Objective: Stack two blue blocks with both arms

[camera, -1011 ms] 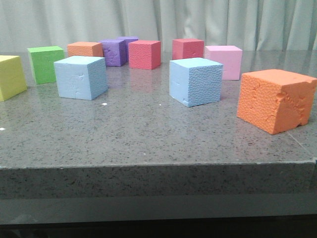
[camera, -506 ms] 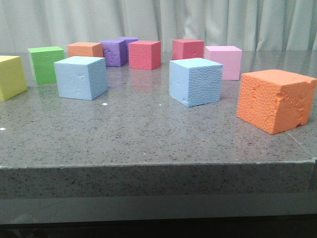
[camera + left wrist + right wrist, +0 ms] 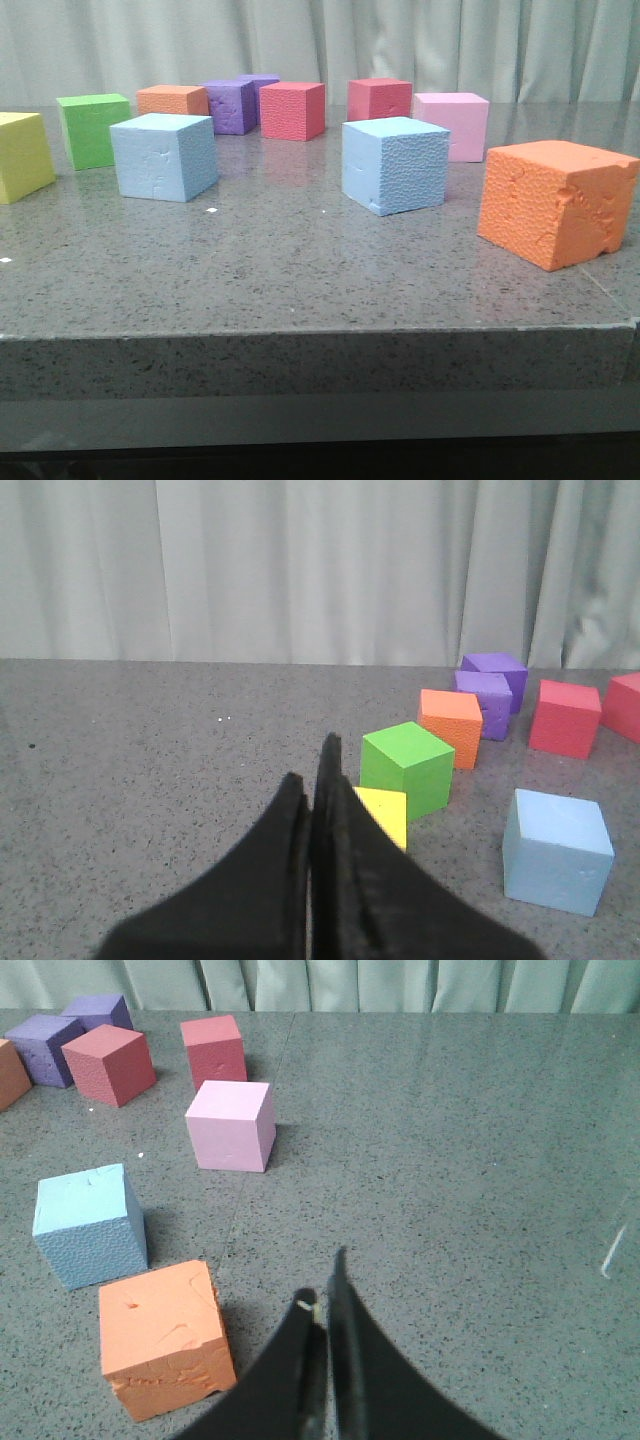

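Note:
The smoother blue block sits left of centre on the grey table; it also shows in the left wrist view. The pebbled blue block sits right of centre, apart from it; it also shows in the right wrist view. No arm shows in the front view. My left gripper is shut and empty, above the table well short of the smoother block. My right gripper is shut and empty, beside a big orange cube, away from the pebbled block.
A big orange cube stands near the front right. A yellow cube and green cube stand left. Orange, purple, red, red and pink cubes line the back.

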Available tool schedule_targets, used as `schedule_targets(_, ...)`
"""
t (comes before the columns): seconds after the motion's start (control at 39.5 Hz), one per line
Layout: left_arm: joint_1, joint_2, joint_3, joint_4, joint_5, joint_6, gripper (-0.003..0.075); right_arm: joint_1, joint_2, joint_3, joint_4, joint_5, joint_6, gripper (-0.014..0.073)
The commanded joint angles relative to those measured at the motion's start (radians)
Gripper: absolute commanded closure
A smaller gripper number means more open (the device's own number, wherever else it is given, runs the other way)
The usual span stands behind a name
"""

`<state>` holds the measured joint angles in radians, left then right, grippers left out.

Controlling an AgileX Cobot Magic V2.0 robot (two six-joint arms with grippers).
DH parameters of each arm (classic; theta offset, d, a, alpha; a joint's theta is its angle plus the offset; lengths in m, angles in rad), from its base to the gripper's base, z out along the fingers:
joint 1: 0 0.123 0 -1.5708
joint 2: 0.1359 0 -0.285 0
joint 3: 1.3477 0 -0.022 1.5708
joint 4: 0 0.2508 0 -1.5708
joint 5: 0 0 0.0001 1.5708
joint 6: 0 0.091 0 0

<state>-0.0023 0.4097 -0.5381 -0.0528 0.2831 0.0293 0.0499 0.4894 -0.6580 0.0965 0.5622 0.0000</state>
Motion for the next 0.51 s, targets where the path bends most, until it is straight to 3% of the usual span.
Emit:
schedule_targets(0.0, 0.001, 0.013, -0.031, -0.002, -0.118, -0.006, 0.0574, 0.002, 0.012, -0.036, -0.006, -0.084, -0.012, 0.0401)
schedule_targets(0.08, 0.001, 0.013, -0.031, -0.002, -0.128, -0.006, 0.0392, 0.002, 0.012, -0.036, -0.006, -0.085, -0.012, 0.0221)
schedule_targets(0.15, 0.001, 0.013, -0.031, -0.002, -0.128, -0.006, 0.0157, 0.002, 0.012, -0.035, -0.006, -0.088, -0.012, 0.0065)
schedule_targets(0.23, 0.001, 0.013, -0.031, -0.002, -0.128, -0.006, 0.0036, 0.002, 0.012, -0.035, -0.006, -0.104, -0.012, -0.0057)
schedule_targets(0.25, 0.001, 0.013, -0.031, -0.002, -0.128, -0.006, 0.0012, 0.002, 0.012, -0.035, -0.006, -0.111, -0.012, -0.0076)
schedule_targets(0.48, 0.001, 0.013, -0.031, -0.002, -0.142, -0.006, 0.0085, 0.002, 0.068, -0.041, -0.005, -0.168, -0.012, -0.0053)
